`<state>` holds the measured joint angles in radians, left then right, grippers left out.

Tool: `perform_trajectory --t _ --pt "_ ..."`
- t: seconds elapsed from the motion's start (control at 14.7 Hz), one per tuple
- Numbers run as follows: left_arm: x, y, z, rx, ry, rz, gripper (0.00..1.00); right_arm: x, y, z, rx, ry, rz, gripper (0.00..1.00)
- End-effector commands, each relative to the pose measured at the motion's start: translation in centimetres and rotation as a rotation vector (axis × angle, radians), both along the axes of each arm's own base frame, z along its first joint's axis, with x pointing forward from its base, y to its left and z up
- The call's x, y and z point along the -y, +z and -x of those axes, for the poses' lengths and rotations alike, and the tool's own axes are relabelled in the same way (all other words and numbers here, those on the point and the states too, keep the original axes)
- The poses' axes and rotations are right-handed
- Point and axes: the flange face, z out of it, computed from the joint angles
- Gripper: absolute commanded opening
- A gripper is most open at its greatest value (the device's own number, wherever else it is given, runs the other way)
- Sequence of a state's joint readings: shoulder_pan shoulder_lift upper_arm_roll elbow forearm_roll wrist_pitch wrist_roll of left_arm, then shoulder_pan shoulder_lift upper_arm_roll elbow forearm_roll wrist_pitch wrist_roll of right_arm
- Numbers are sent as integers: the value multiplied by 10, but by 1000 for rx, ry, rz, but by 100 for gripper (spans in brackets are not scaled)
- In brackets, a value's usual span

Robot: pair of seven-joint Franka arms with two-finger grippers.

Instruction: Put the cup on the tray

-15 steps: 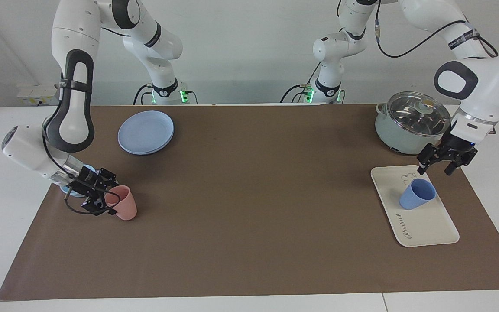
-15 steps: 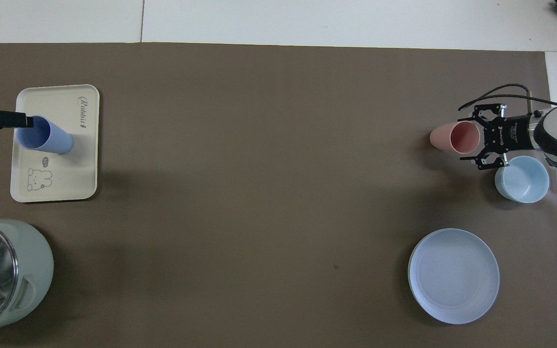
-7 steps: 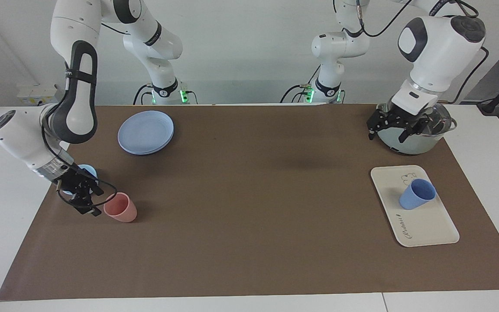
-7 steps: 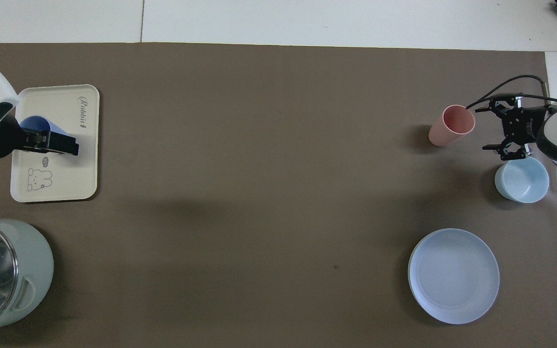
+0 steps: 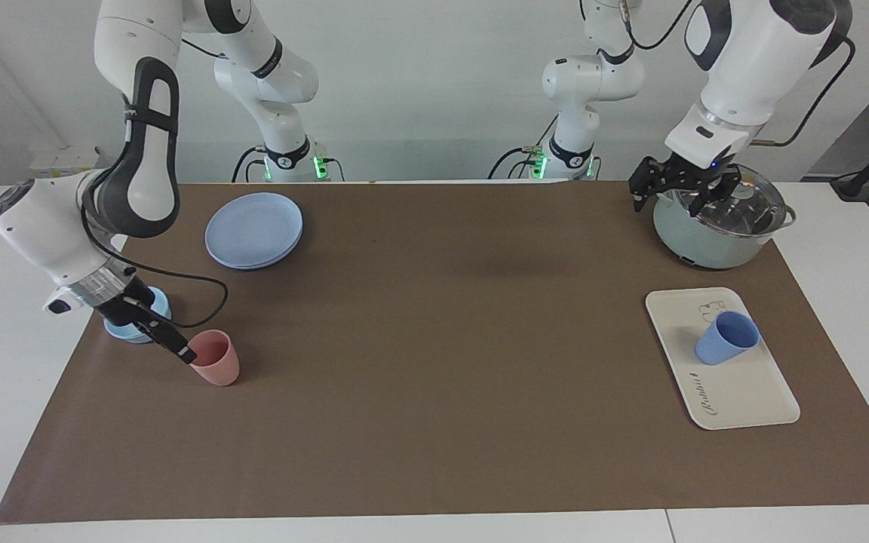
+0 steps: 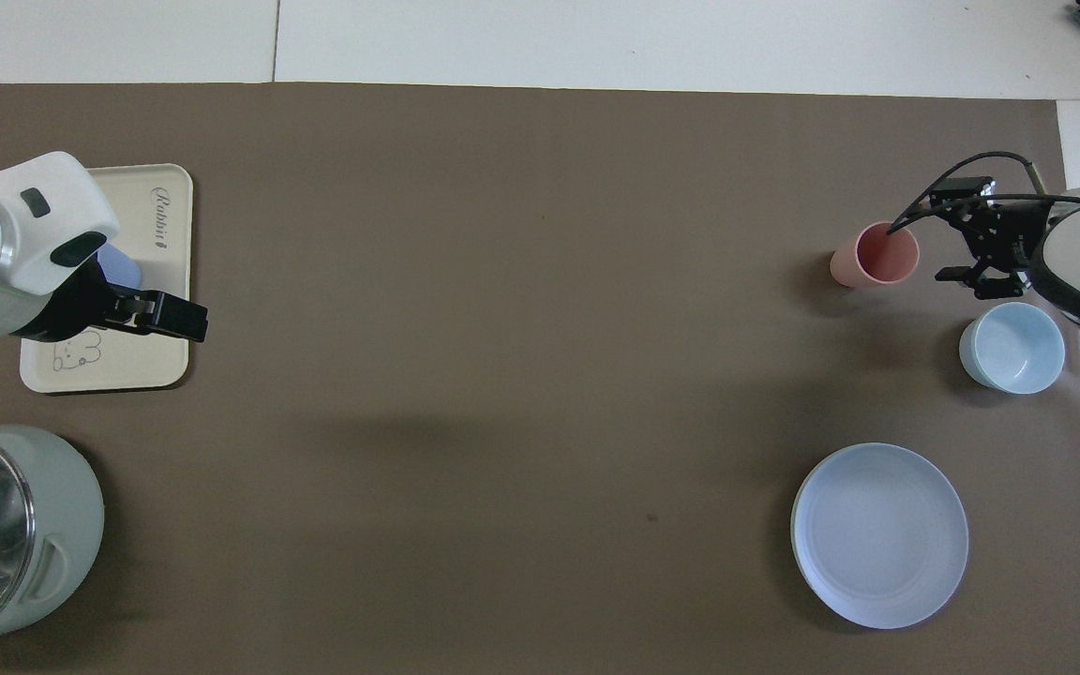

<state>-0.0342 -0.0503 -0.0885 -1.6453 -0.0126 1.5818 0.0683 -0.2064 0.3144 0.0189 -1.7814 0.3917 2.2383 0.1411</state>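
**Cup standing on tray, both grippers empty**

While the left arm is raised, the cup (image 5: 727, 338) stands upright on the tray (image 5: 744, 392), mouth up, on the half of the tray nearer to the robots, just beside the small bear drawing. The tray lies flat on the brown mat (image 5: 434, 339) at the left arm's end of the table. In the overhead view the cup (image 6: 120, 265) is mostly covered by the raised arm, and only a strip of its blue wall shows.

Left gripper (image 5: 680, 190): up in the air, fingers spread, holding nothing. It is well apart from the cup and tray. The pot stands nearer to the robots than the tray, at the same end of the table.

Right gripper (image 5: 167, 339): low, at the right arm's end of the table, fingers spread and nothing held. It hangs between the pink cup (image 5: 214, 358) and the light-blue bowl (image 5: 131, 320). One finger is close to the pink cup's rim but does not touch it. The pink cup stands upright on the mat. The bowl stands just beside it, toward the table's edge.

Blue plate (image 5: 253, 229): flat on the mat, nearer to the robots than the pink cup, untouched.
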Motion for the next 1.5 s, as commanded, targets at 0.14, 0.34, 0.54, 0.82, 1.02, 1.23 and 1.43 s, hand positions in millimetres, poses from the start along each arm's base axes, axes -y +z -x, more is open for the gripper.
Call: perform_trajectory --t 0.14,0.34,0.54,0.82,1.02,1.23,1.43 --pt "-11 10 -3 11 25 6 100 -47 38 19 -46 246 215 100" --pt "-17 11 -4 21 48 23 100 -93 72 42 -128 396 312 100" --pt "-22 12 -4 25 59 24 100 -115 125 76 -179 435 309 100" --pt "-24 14 -2 23 62 24 100 -119 194 91 -156 449 319 100" --pt "-24 13 -2 22 62 24 100 -120 227 78 -166 456 317 100" --pt "-24 14 -1 23 62 24 100 -121 222 88 -237 469 300 100" --pt "-24 14 -1 22 62 23 100 -117 220 88 -237 455 285 100"
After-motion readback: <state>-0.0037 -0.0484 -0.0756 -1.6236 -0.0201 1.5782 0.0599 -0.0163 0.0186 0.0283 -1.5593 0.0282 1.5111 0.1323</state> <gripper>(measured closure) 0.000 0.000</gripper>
